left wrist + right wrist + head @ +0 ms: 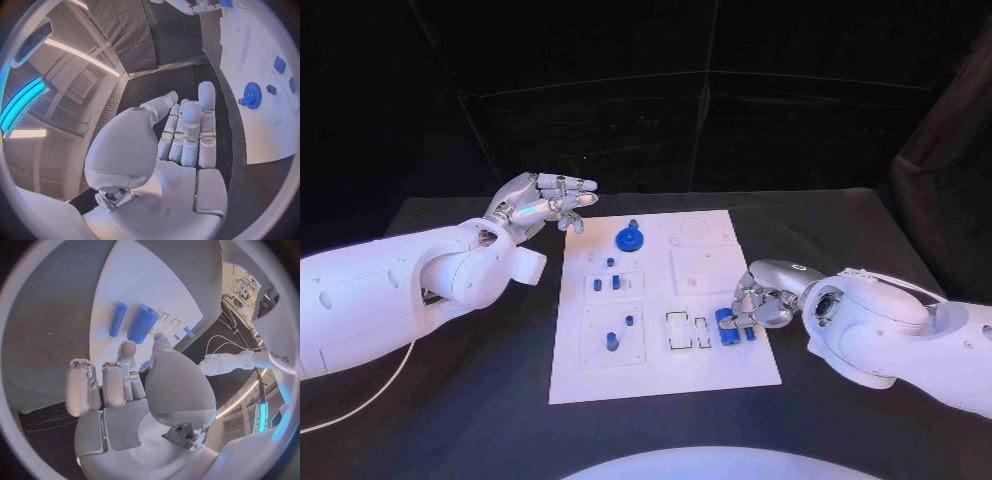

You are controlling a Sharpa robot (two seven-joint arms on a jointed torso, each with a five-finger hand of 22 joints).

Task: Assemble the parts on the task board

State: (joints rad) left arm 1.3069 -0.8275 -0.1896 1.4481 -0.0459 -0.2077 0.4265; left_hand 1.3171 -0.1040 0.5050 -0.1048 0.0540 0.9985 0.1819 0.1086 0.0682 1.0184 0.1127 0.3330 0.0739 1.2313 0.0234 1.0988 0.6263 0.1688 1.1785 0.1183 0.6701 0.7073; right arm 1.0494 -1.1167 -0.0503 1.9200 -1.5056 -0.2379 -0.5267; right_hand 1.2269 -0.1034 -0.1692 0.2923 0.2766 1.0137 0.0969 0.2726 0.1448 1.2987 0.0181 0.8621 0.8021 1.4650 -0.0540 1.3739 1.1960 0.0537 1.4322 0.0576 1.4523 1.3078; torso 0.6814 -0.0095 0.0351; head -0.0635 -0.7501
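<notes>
Black table w/ the white task board lying flat in the middle, running away from the robot. Left arm comes in raised; left hand hovers just off the board's far-left corner, above the table, not touching the board, fingers apart and stretched out, thumb bent across the palm, holding nothing. Wrist cam on that side agrees: bare palm, straight fingers, board off to one side. Right hand sits low at the board's right edge, about mid-length, fingers curled down over a thick blue cylinder and a thinner blue peg just beside it; from above the fingertips look right at the cylinder, but the right wrist cam seems to show both pieces lying flat a little beyond the fingertips, so can't say if it's gripping or only touching. Blue gear stands near the board's far end, closer to the left hand, apart from it. Small blue pegs sit in the left-side recesses, btwn the two hands.
</notes>
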